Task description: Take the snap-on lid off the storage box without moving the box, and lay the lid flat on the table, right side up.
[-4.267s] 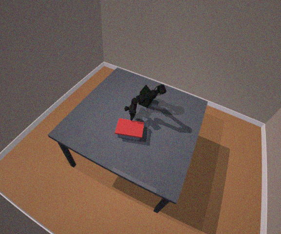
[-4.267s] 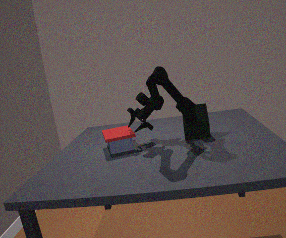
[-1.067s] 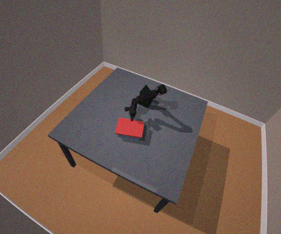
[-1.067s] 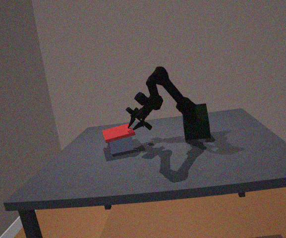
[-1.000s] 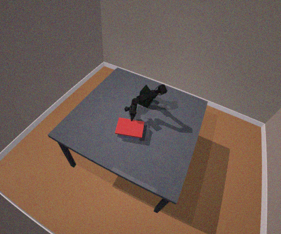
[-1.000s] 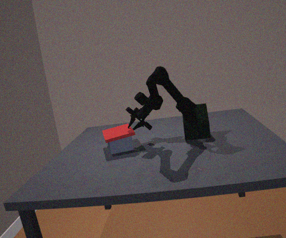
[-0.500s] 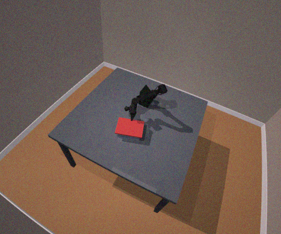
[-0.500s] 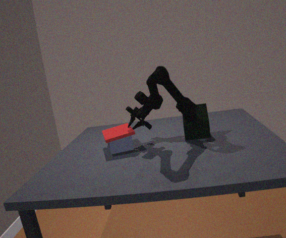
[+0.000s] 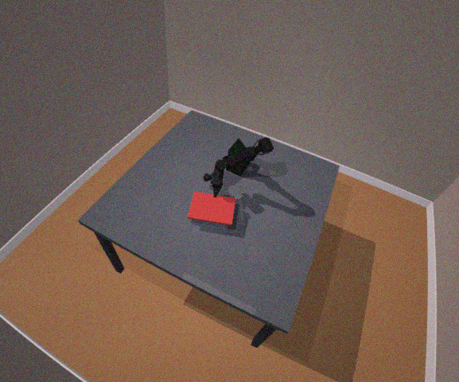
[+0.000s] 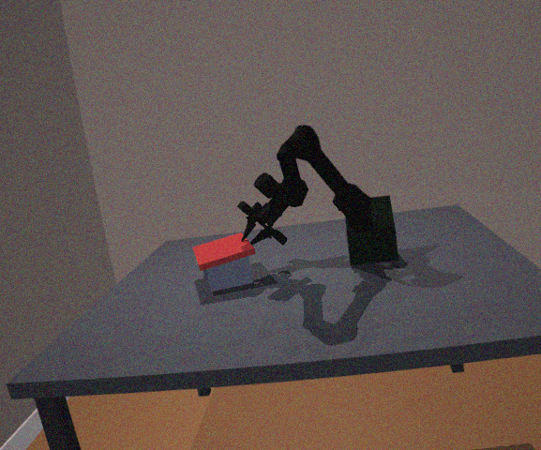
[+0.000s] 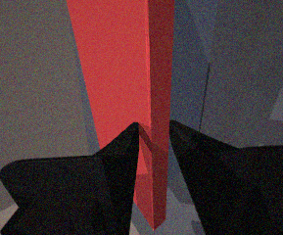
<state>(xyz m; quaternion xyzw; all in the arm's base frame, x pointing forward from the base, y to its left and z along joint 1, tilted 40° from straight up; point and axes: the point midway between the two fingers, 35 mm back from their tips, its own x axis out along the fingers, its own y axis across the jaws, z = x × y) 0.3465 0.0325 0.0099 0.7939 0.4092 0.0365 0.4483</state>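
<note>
The red lid (image 9: 211, 209) (image 10: 221, 249) (image 11: 114, 64) sits over the blue-grey storage box (image 10: 229, 276) (image 11: 185, 78), right side up. In the exterior view the lid slopes slightly upward toward the arm. My gripper (image 9: 215, 195) (image 10: 247, 241) (image 11: 153, 126) is shut on the lid's rim at the side facing the arm, one finger over the top face and the other against the outer side. The lid hides the box's top edge, and I cannot tell whether any snap is loose or whether the box's base is fully flat on the table.
The dark table (image 9: 147, 197) (image 10: 139, 334) carries the box and the arm's base (image 9: 239, 157) (image 10: 373, 237). The base stands behind the box in the top view and to its right in the exterior view. The arm's shadow falls across the table top.
</note>
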